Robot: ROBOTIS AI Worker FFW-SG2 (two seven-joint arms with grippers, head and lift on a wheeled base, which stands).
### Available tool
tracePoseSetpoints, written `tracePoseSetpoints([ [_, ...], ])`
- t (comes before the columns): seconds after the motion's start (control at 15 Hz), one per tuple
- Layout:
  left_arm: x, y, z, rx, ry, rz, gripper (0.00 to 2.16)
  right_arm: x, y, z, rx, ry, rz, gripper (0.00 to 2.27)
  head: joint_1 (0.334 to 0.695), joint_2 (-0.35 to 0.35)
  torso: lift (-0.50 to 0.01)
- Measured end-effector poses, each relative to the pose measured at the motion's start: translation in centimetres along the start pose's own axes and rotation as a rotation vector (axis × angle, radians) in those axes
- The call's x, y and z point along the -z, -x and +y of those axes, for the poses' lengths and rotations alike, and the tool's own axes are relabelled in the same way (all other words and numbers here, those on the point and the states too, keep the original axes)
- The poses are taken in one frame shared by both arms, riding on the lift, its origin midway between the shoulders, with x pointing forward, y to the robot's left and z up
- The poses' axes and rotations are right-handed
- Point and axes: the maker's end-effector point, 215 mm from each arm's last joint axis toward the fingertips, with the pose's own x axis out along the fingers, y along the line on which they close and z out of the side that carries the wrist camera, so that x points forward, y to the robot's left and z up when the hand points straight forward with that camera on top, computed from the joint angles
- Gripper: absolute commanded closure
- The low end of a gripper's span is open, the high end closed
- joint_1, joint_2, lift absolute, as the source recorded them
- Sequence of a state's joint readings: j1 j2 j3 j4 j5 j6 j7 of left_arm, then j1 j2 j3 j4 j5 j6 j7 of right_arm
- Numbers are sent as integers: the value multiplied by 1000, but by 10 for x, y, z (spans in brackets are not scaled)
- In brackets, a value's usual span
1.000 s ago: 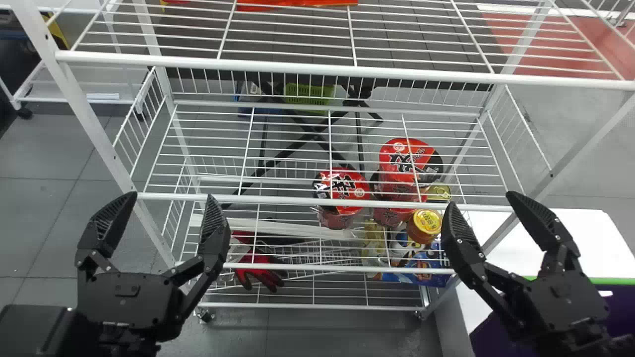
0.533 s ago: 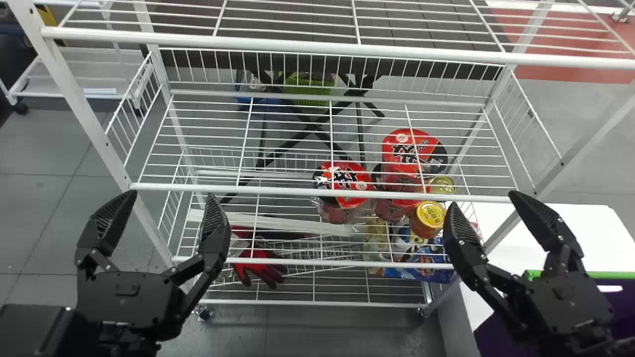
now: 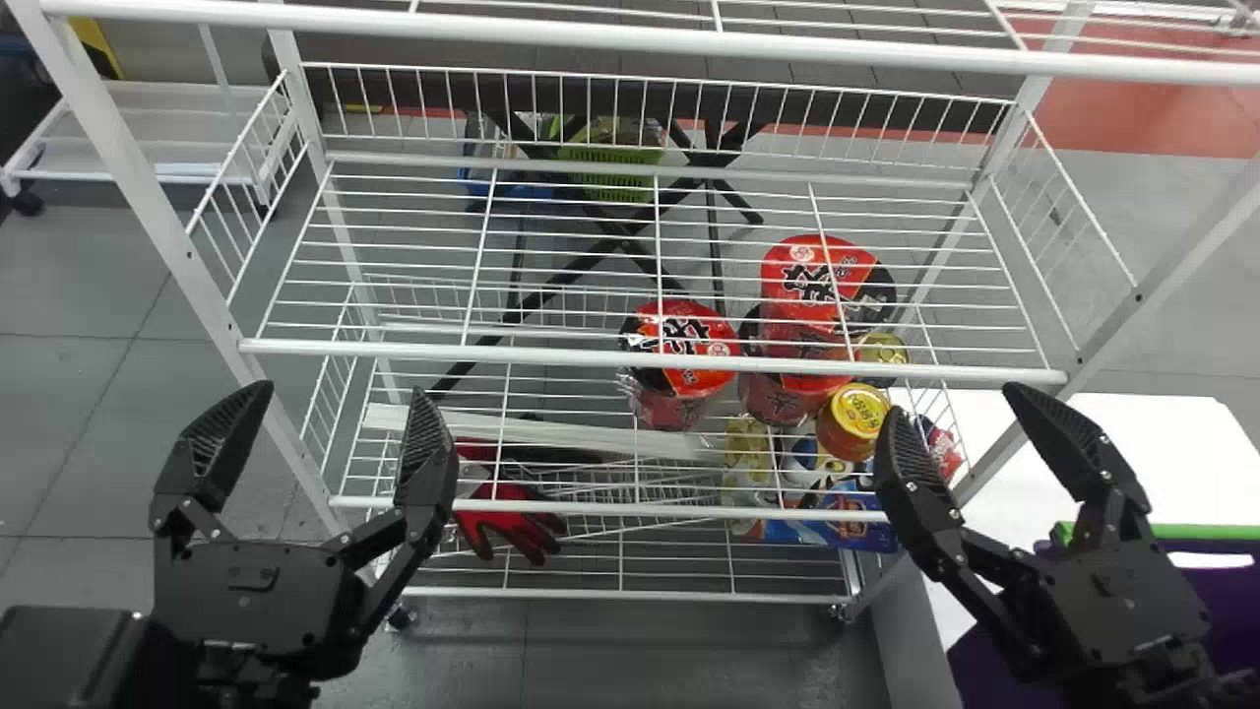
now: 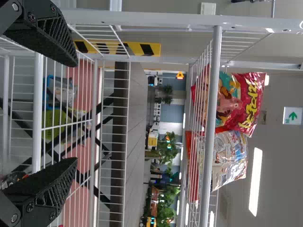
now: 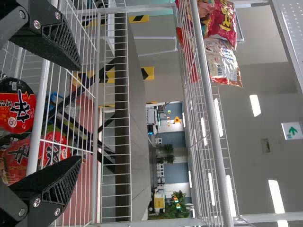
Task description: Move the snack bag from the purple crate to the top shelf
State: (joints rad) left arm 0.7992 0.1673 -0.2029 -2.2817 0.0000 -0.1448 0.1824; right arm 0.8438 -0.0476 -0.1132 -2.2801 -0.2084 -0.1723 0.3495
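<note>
My left gripper (image 3: 340,394) stands open in front of the rack's left side, with nothing between its fingers. Right of it, my right gripper (image 3: 951,402) is likewise open and empty, before the rack's right post. The purple crate (image 3: 1221,586), with a green rim, is at the lower right, partly hidden by the right gripper; its contents cannot be made out. In the left wrist view, beyond the left gripper (image 4: 75,111), a red snack bag (image 4: 241,101) and a silvery one (image 4: 230,158) stand on the top shelf (image 4: 211,109). The right wrist view has the right gripper (image 5: 79,113) and that red bag (image 5: 222,21).
A white table (image 3: 1162,433) adjoins the rack on the right. Red noodle cups (image 3: 679,345), a yellow-lidded jar (image 3: 854,418) and a red glove (image 3: 507,522) are on the lower levels. White rails (image 3: 650,359) cross in front, between upright posts (image 3: 157,217).
In the head view, the rack's rails, the cups and the crate's rim have shifted upward, and red-orange packaging has left the top edge. Both grippers keep their places there, still open.
</note>
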Motion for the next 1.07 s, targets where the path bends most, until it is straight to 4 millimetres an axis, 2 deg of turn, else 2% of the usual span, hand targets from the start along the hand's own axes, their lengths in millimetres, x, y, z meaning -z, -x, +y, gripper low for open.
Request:
tracePoseSetpoints([
  [1.07, 1, 1, -1, 2, 2, 1, 110, 1, 0, 0, -5, -4, -1, 167, 695, -81, -456],
])
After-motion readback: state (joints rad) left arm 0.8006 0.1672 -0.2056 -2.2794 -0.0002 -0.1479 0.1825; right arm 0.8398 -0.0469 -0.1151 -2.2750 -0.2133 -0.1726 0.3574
